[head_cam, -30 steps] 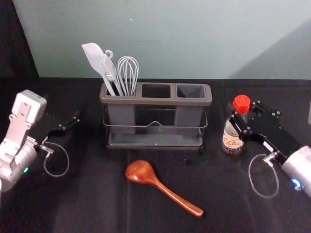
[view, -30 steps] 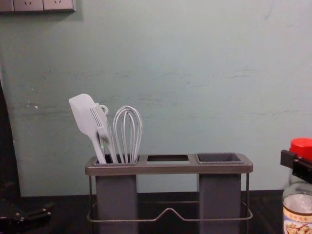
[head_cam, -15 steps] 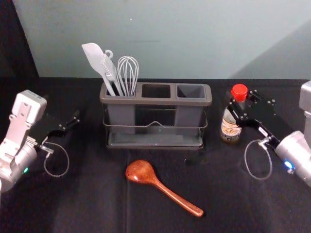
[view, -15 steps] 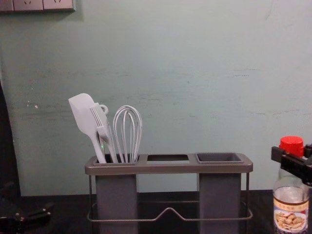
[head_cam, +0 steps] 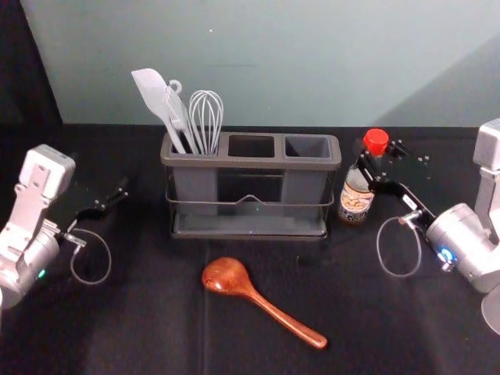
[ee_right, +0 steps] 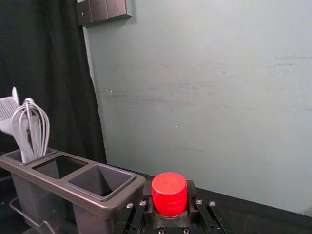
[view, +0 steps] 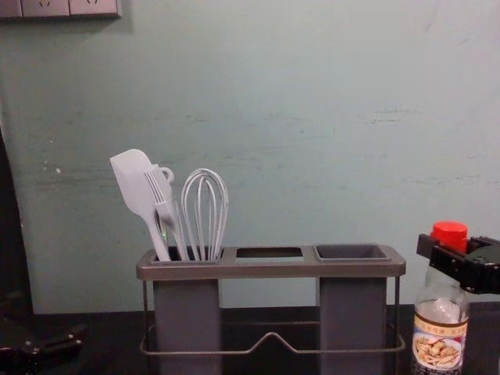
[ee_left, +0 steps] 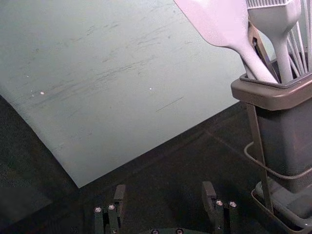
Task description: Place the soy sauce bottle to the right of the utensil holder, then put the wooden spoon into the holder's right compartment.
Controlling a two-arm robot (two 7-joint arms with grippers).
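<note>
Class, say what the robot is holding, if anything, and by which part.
The right gripper holds the bottle by its neck, just under the red cap.

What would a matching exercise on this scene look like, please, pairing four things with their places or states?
1. Soy sauce bottle
2. Wooden spoon
3. Whisk
4. Left gripper

A. Lying in front of the utensil holder
B. Open and holding nothing
C. Gripped by the right gripper
D. Standing in the left compartment

Pairs: 1-C, 2-A, 3-D, 4-B
</note>
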